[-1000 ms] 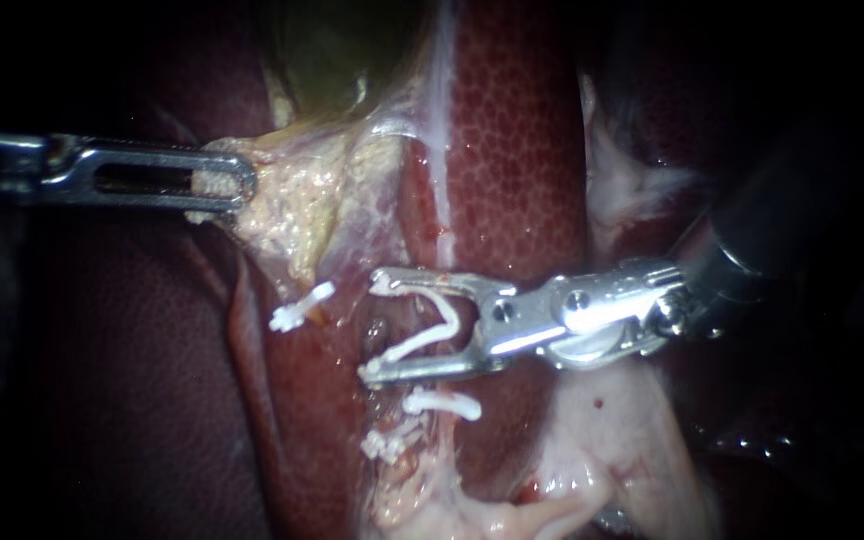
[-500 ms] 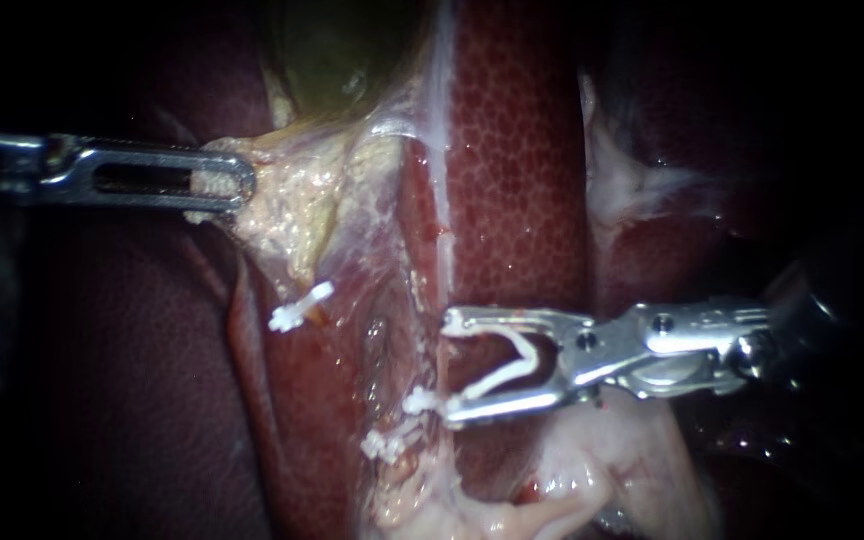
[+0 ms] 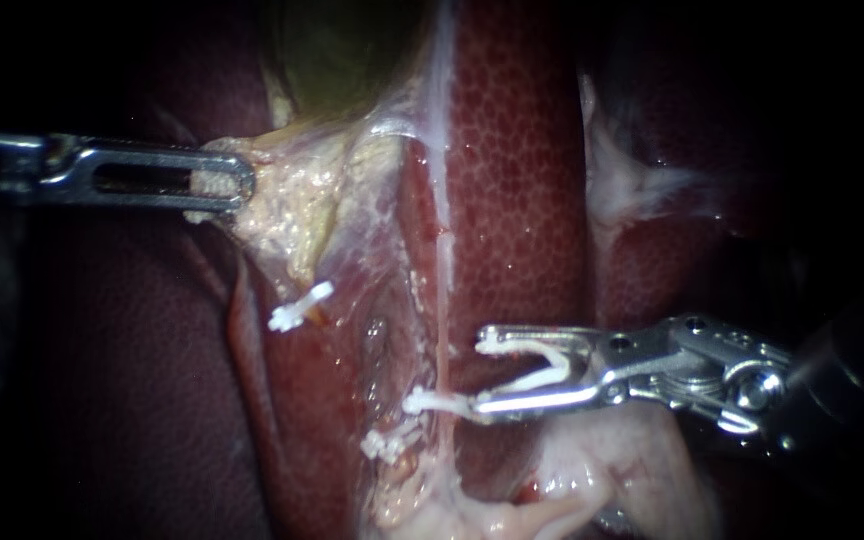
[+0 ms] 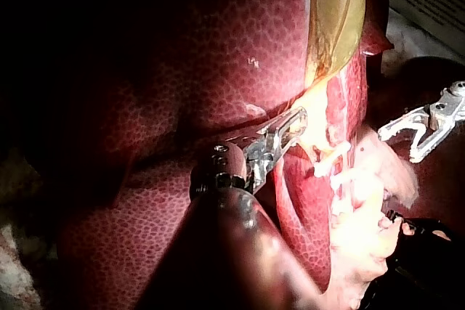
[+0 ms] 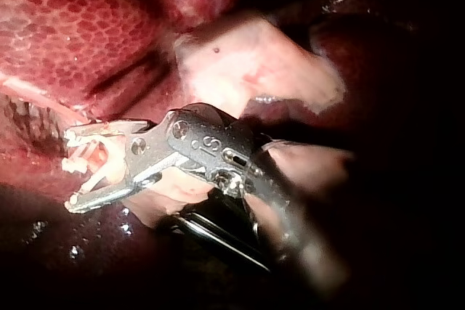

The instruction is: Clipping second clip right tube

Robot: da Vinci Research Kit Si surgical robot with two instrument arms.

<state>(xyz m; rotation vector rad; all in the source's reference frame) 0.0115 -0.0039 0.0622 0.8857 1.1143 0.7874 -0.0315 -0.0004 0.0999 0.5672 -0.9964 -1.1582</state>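
The right instrument (image 3: 478,375) is positioned just beside the right tube (image 3: 443,300), which is not enclosed by its jaws. The jaws are held apart, with an open white clip (image 3: 537,372) seated between them and touched by both. A fitted clip (image 3: 430,402) is seen on the tube at the lower jaw tip. The left instrument (image 3: 240,186) is clamped on pale tissue (image 3: 292,200) below the gallbladder (image 3: 342,60).
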